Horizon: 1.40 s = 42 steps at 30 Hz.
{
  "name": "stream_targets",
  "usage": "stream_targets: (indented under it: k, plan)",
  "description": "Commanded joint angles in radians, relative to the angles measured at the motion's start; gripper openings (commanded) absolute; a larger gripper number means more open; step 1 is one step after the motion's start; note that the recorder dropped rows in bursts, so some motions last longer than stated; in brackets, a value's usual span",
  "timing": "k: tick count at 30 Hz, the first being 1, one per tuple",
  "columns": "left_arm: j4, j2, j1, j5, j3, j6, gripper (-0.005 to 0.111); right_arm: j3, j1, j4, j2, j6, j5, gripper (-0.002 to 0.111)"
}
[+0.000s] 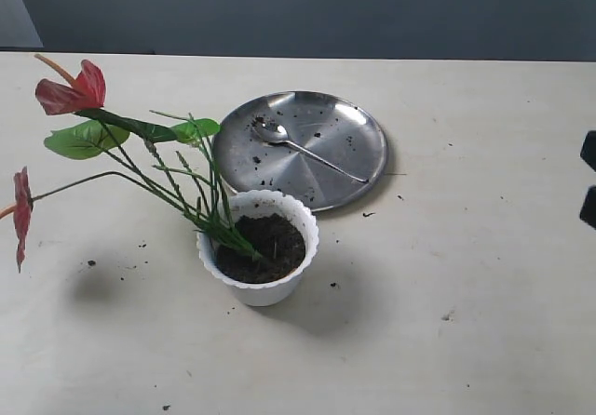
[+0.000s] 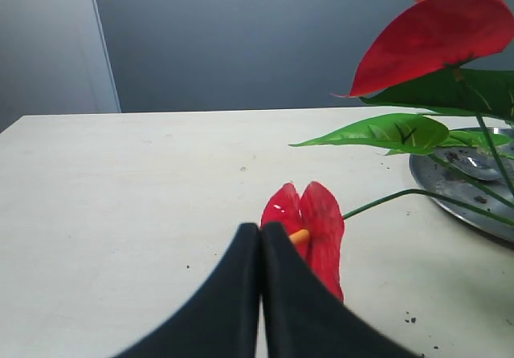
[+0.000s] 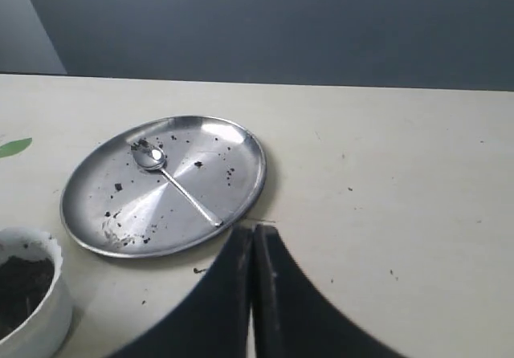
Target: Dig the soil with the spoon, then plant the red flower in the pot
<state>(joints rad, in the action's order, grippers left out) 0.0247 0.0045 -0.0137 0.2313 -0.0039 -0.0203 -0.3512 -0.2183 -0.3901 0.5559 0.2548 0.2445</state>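
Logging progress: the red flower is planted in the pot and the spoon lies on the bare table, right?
Not quite: the spoon lies on the steel plate, not the bare table, as the exterior view shows. The red flower does stand in the pot, in its soil.

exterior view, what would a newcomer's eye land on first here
The red flower stands out first: its stem is set in the soil of the white pot near the middle, and it leans far out to the left over the table. Just behind the pot lies a shiny steel plate with the spoon on it, speckled with dark crumbs.
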Motion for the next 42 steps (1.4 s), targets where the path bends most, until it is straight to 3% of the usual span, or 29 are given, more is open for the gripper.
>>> stream_targets:
  k: [1,16,22,30,42]
  plan:
    - [0.0,-0.005,-0.008,0.0,0.004,-0.002,0.001,0.036,0.009,0.011,-0.086,-0.006,0.066,-0.001]
    - [0.0,-0.005,-0.008,0.0,0.004,-0.002,0.001,0.036,-0.028,-0.009,-0.111,-0.006,0.081,-0.001]
    - [0.0,-0.005,-0.008,0.0,0.004,-0.002,0.001,0.036,-0.03,-0.125,-0.111,-0.006,0.081,-0.001]
    - [0.0,-0.005,-0.008,0.0,0.004,-0.002,0.001,0.036,-0.026,0.044,-0.255,-0.006,0.075,-0.001]
    - [0.0,-0.005,-0.008,0.0,0.004,0.001,0.001,0.037,0.179,0.147,-0.507,-0.006,0.076,-0.001]
